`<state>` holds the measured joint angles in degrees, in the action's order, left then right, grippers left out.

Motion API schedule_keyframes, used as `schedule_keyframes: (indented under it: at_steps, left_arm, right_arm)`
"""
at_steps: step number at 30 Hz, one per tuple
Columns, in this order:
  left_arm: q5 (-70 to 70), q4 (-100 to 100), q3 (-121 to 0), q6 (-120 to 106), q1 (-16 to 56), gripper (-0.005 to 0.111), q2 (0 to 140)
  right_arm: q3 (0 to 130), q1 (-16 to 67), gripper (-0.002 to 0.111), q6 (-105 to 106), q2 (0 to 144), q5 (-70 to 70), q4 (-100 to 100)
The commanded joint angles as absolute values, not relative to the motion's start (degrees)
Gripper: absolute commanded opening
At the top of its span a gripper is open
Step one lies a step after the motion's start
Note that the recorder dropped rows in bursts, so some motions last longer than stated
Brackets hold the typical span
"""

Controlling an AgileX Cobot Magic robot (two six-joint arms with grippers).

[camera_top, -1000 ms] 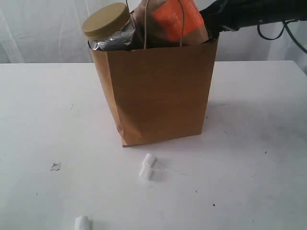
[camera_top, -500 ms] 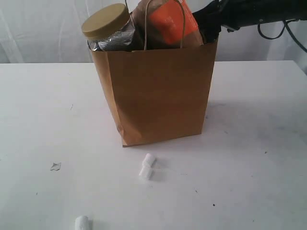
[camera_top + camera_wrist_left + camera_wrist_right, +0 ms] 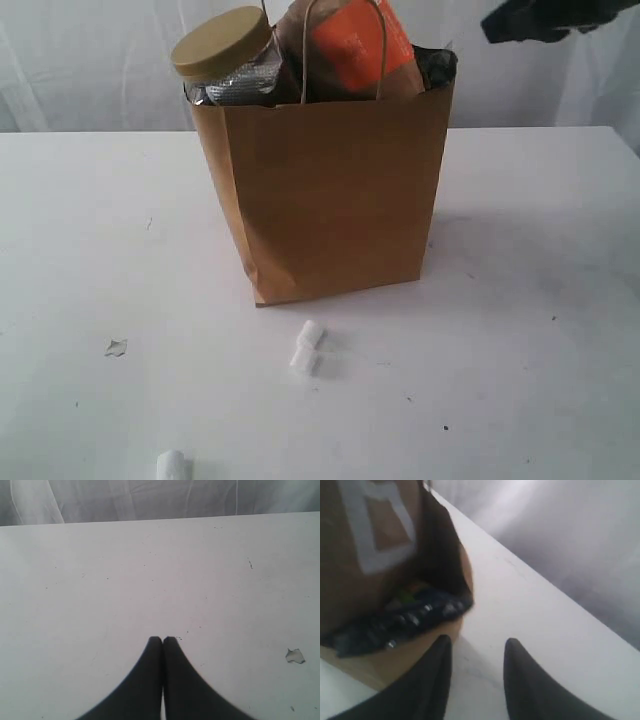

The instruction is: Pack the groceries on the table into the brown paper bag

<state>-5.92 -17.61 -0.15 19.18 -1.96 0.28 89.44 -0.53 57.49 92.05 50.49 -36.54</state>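
Centrally, the bag (image 3: 330, 200) holds a jar (image 3: 225, 55) and a pouch (image 3: 350, 45). At its two o'clock, the right gripper (image 3: 477, 642) is parted and empty; the left gripper (image 3: 162, 640) is closed and empty.

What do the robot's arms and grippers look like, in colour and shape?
Both the left gripper and the right gripper have two plain black fingers, wide at the base, curving to narrow rounded tips. The right arm is only a dark blurred shape in the exterior view; no markings are readable.
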Motion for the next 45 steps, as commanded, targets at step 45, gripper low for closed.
schedule_keyframes:
  at_steps: [45]
  left_arm:
    - [-15.17, -23.99, -29.44, 30.39, 6.01, 0.000, 37.03]
  right_arm:
    - [58.76, 22.90, 0.000, 37.05, 86.53, 52.99, -30.11]
